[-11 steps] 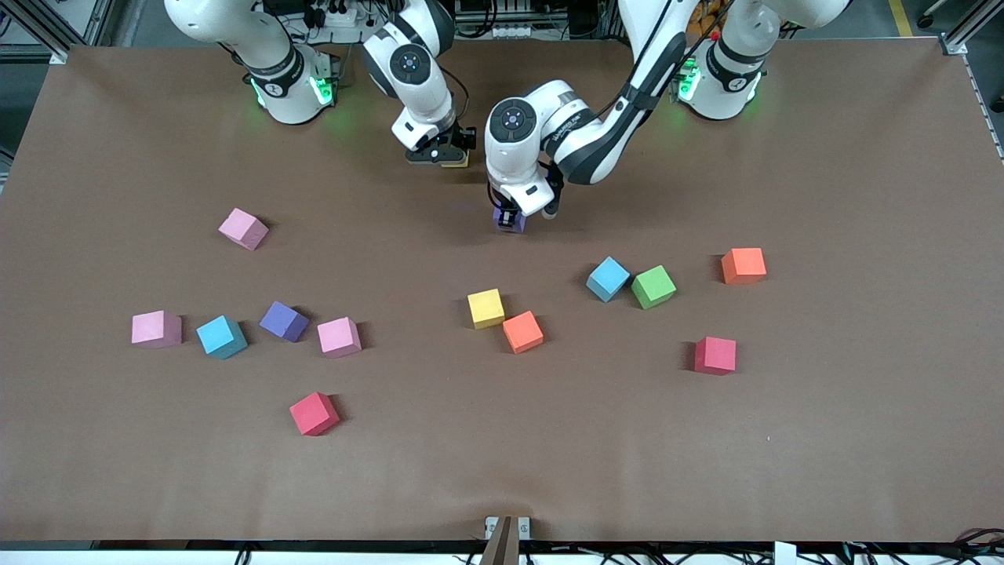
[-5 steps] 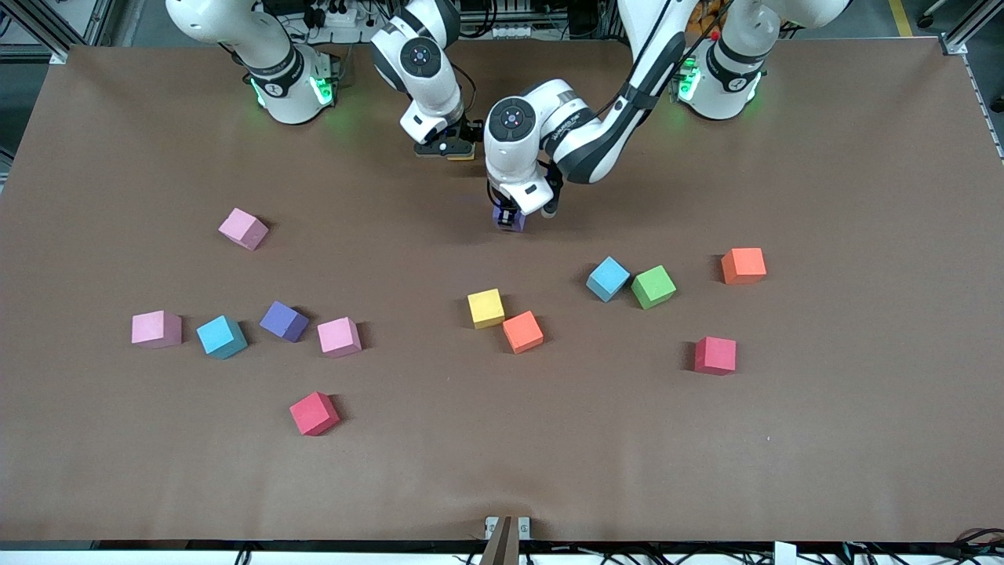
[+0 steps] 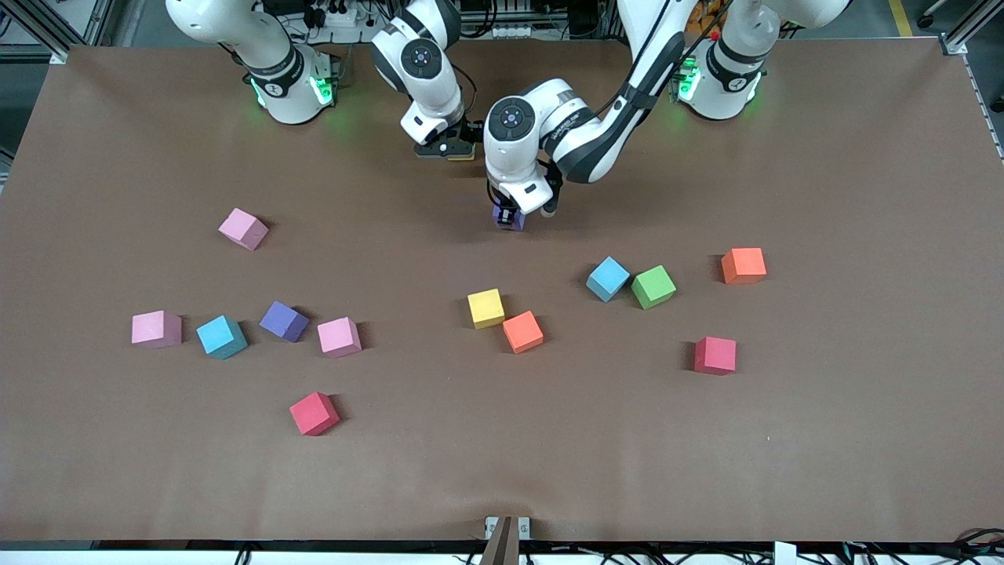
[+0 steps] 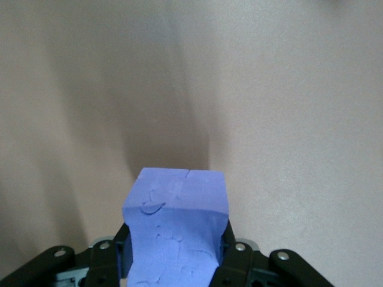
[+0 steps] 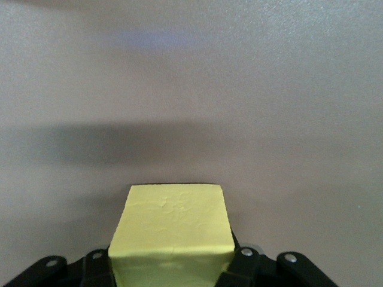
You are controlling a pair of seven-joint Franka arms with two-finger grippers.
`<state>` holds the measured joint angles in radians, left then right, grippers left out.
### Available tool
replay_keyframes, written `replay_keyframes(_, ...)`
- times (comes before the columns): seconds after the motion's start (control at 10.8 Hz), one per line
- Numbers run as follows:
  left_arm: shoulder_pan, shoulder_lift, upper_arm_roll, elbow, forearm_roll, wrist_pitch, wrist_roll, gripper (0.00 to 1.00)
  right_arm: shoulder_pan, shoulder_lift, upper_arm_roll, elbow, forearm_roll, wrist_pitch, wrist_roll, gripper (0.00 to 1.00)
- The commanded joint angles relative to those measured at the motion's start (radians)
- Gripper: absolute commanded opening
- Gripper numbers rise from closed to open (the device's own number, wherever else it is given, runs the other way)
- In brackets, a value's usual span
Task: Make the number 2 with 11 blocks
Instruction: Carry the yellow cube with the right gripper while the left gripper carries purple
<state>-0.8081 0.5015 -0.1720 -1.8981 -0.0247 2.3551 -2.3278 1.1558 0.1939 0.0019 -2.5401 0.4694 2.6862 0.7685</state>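
Note:
My left gripper (image 3: 510, 216) is shut on a purple block (image 3: 511, 223), low over the table's middle, on the robots' side of it. The left wrist view shows that purple block (image 4: 176, 224) squeezed between the fingers of the left gripper (image 4: 175, 254). My right gripper (image 3: 445, 151) is shut on a yellow block (image 3: 463, 155), low over the table close to the bases. In the right wrist view the yellow block (image 5: 170, 230) fills the right gripper (image 5: 172, 263). No number 2 is in view.
Loose blocks lie scattered nearer the front camera: yellow (image 3: 485, 308) touching orange (image 3: 522, 331), light blue (image 3: 608, 278) beside green (image 3: 653, 286), orange (image 3: 743, 265), red (image 3: 714, 355), red (image 3: 314, 413), pink (image 3: 243, 228), pink (image 3: 156, 328), light blue (image 3: 221, 337), purple (image 3: 284, 321), pink (image 3: 339, 337).
My right gripper has carried the yellow block a little back toward the bases. The left gripper and its purple block have hardly moved.

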Motion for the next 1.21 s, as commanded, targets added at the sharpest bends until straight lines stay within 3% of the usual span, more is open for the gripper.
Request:
replay_keyframes(0.0, 0.007, -0.02, -0.007, -0.022, -0.004, 0.007, -0.013, 0.0, -0.013, 0.039, 0.0, 0.024, -0.009, 0.001, 0.009, 0.41)
replay_keyframes(0.28, 0.007, -0.023, -0.009, -0.024, -0.004, 0.006, -0.013, 0.0, -0.016, 0.041, 0.0, 0.026, -0.009, 0.004, 0.011, 0.48)
replay_keyframes(0.47, 0.009, -0.027, -0.009, -0.033, -0.004, 0.006, -0.013, 0.0, -0.018, 0.041, 0.0, 0.026, -0.009, 0.004, 0.012, 1.0)
replay_keyframes(1.12, 0.012, -0.084, -0.038, -0.095, -0.036, 0.003, -0.013, 0.0, -0.034, -0.037, 0.001, 0.011, -0.014, -0.028, 0.009, 1.0)
